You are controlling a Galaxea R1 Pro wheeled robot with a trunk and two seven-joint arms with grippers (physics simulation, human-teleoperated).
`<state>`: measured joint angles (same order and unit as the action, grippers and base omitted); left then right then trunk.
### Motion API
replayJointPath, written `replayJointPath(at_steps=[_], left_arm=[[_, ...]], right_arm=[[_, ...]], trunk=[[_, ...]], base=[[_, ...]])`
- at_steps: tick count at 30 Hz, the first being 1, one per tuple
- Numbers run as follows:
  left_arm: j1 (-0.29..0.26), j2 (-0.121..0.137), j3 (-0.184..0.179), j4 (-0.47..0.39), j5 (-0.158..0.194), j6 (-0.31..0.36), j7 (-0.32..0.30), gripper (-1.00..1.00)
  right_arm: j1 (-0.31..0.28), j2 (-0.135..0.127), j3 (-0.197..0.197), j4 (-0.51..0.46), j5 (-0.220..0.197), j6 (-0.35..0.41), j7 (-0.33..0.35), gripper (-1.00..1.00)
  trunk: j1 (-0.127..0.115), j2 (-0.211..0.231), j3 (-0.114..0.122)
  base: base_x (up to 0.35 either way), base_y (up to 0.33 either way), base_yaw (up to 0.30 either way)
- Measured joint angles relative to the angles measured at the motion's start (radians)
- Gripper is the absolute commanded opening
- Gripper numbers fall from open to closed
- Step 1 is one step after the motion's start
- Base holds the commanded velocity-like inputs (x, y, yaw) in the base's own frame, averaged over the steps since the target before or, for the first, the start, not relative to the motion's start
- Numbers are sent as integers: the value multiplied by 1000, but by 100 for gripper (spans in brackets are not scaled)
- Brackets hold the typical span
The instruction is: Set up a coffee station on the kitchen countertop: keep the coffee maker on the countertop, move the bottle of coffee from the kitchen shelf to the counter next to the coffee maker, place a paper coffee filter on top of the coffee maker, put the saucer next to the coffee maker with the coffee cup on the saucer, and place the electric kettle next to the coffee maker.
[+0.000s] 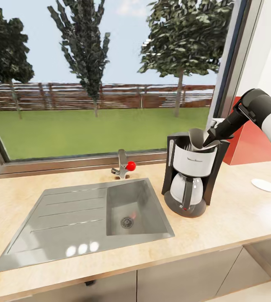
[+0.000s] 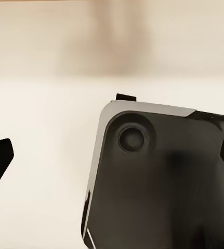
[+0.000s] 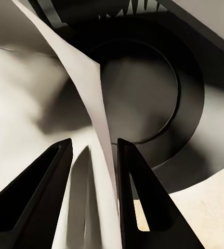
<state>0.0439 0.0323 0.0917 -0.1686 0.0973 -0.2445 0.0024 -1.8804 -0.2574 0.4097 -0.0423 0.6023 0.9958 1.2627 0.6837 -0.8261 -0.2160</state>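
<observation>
The coffee maker (image 1: 191,178) stands on the kitchen countertop (image 1: 236,218) just right of the sink. My right gripper (image 1: 209,142) reaches in from the right over its top, shut on the paper coffee filter (image 1: 197,138), whose grey-white cone sits in the machine's open top. In the right wrist view the filter's wall (image 3: 86,88) runs between the two black fingers (image 3: 143,202), above the round black basket of the coffee maker (image 3: 163,98). The saucer (image 1: 264,185) lies flat on the counter to the right. My left gripper (image 2: 112,161) hangs open over a pale surface beside a glossy black body (image 2: 158,192).
A grey steel sink (image 1: 131,209) with drainboard is inset left of the machine, and a tap with a red knob (image 1: 130,165) stands behind it. A large window runs along the back. A red object (image 1: 254,147) leans in the back right corner.
</observation>
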Motion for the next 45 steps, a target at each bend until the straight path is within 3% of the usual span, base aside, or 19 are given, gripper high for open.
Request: replayJointPath(at_steps=[45], left_arm=[[0,0,1,0,0,0,0,100]], right_arm=[[0,0,0,-2,0,0,0,-100]], trunk=[[0,0,-15]], base=[[0,0,0]])
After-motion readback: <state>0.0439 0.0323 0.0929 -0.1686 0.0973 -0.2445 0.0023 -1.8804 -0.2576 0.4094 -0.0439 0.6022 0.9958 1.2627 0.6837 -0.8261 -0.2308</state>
